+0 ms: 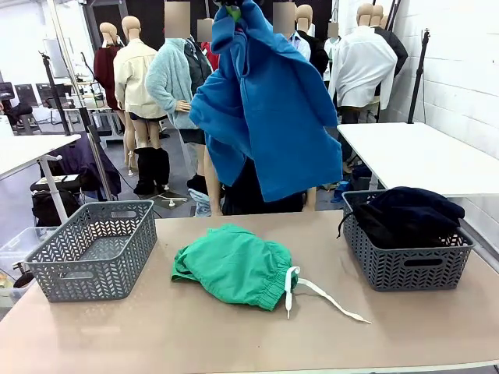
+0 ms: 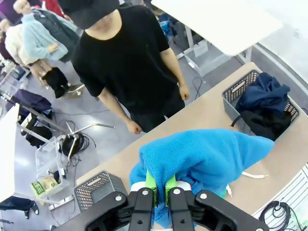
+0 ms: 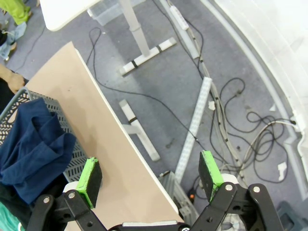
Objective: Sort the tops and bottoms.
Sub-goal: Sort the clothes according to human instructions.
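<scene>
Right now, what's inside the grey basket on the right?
A dark navy garment lies on a black garment in the basket. Whatever is beneath them, and the basket floor, is covered.

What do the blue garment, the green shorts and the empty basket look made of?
Blue garment: fleece-like, fuzzy matte nap.
Green shorts: probably thin woven fabric, smooth with soft crinkles.
Empty basket: likely moulded grey plastic, rigid cut-out lattice walls.

A blue fleece top hangs from the left end effector. Crumpled green shorts lie below it; a dark navy garment tops a black garment, farther right.
</scene>
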You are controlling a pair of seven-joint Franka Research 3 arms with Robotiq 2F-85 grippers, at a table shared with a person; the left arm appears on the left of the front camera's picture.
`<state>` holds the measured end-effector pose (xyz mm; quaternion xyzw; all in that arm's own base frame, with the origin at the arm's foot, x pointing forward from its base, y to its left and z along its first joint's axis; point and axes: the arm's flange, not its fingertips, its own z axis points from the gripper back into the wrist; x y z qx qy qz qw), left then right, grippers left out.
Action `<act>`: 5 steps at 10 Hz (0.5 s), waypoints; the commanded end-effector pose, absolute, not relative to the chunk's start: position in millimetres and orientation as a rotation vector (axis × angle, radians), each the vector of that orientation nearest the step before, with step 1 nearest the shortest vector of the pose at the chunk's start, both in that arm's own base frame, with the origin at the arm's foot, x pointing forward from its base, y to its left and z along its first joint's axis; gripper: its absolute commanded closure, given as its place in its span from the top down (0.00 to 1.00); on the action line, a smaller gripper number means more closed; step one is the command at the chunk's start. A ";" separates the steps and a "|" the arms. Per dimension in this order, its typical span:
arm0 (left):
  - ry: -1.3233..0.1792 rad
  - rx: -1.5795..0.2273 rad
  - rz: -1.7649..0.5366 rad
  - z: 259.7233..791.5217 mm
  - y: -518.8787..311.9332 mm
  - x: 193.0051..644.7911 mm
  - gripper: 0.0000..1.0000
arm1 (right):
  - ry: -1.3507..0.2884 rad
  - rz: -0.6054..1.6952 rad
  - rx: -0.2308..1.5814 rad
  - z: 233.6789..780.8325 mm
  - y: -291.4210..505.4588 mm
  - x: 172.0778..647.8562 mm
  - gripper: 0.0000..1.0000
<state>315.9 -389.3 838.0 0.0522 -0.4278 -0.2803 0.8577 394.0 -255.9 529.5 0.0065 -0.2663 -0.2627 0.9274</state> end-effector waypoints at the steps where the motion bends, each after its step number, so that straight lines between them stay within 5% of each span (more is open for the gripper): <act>1: -0.916 0.096 -0.605 839.7 -384.8 314.3 0.00 | -0.541 -0.526 0.000 528.7 -256.1 392.6 1.00; 5: -0.916 0.096 -0.605 839.7 -384.8 314.3 0.00 | -0.541 -0.526 0.000 528.7 -256.1 392.6 1.00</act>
